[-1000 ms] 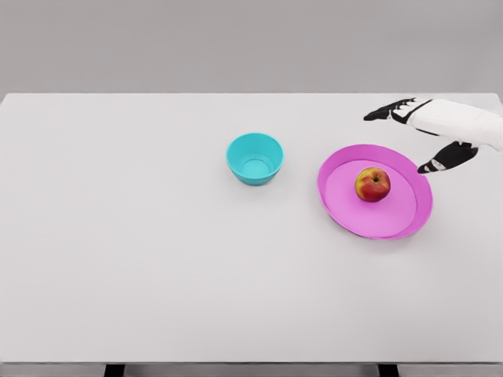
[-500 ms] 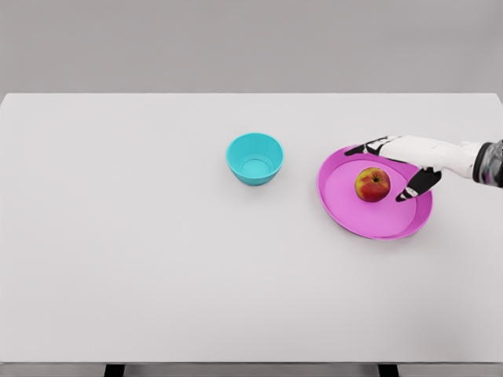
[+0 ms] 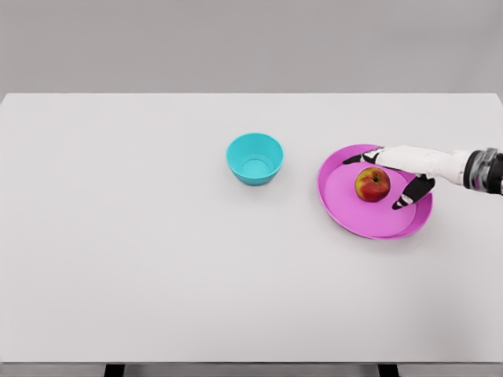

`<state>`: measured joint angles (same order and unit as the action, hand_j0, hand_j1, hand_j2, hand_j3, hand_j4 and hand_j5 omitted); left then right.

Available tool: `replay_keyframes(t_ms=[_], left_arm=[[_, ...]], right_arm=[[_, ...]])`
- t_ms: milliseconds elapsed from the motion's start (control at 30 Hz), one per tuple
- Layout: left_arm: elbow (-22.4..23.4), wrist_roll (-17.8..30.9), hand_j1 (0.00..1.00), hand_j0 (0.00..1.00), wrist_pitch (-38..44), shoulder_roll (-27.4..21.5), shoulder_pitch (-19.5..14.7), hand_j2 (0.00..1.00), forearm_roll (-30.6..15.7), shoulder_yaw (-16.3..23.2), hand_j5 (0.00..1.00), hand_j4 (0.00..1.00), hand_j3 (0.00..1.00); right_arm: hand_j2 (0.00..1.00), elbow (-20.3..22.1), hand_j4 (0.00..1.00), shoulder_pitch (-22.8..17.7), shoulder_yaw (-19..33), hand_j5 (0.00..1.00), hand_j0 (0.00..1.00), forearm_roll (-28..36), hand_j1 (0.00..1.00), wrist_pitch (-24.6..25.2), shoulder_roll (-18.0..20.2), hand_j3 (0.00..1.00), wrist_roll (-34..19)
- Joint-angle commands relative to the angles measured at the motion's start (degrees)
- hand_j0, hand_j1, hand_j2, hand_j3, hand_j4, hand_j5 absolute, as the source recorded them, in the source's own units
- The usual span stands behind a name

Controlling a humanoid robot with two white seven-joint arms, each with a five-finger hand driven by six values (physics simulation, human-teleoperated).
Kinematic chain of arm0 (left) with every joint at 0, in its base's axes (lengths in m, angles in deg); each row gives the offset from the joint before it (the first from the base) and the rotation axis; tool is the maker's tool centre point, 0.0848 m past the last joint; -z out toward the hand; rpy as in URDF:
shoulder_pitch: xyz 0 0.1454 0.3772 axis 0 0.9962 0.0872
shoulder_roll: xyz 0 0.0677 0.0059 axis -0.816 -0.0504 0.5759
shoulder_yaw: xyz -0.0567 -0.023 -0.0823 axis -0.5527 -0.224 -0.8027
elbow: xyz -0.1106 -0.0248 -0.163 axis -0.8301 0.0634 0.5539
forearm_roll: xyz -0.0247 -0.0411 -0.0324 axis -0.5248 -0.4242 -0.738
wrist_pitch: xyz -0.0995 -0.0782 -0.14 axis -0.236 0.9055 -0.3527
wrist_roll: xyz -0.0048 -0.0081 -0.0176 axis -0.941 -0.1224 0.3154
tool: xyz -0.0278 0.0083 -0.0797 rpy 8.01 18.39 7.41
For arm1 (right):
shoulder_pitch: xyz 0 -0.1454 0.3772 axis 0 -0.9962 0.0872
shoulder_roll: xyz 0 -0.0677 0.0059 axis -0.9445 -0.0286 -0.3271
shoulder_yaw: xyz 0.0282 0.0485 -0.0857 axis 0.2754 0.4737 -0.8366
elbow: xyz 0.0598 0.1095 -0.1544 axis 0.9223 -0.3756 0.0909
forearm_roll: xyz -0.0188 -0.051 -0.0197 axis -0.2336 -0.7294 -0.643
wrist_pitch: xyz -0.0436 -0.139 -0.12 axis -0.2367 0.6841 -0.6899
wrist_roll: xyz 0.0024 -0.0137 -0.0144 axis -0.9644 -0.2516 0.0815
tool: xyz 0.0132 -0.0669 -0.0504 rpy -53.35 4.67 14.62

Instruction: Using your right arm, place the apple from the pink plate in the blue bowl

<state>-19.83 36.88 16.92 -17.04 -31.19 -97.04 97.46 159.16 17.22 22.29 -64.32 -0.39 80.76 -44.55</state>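
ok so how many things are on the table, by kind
apple: 1
pink plate: 1
blue bowl: 1
total: 3, all on the white table

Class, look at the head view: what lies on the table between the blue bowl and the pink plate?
Nothing. In the head view, only a bare strip of white table separates the blue bowl from the pink plate.
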Motion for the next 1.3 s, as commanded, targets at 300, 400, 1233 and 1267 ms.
replay_keyframes(t_ms=[300,400,1233,1267], left_arm=[[0.0,0.0,1.0,1.0,0.0,0.0,0.0,1.0,0.0,0.0,1.0,1.0,1.0],[0.0,0.1,1.0,1.0,0.0,0.0,0.0,1.0,0.0,0.0,1.0,1.0,1.0],[0.0,0.0,1.0,1.0,0.0,0.0,0.0,1.0,0.0,0.0,1.0,1.0,1.0],[0.0,0.0,1.0,1.0,0.0,0.0,0.0,1.0,0.0,0.0,1.0,1.0,1.0]], right_arm=[[1.0,-1.8,1.0,-0.1,-0.3,1.0,1.0,-0.7,1.0,0.1,-0.5,1.0,0.0],[0.81,-1.8,0.81,0.0,-0.5,0.81,0.81,-0.7,0.81,0.1,-0.5,0.81,0.0],[0.41,-0.1,0.41,3.1,-0.4,0.41,0.41,-1.0,0.41,-0.6,-0.4,0.41,0.0],[0.41,-0.1,0.41,3.3,-0.4,0.41,0.41,-1.0,0.41,-0.7,-0.5,0.41,0.0]])
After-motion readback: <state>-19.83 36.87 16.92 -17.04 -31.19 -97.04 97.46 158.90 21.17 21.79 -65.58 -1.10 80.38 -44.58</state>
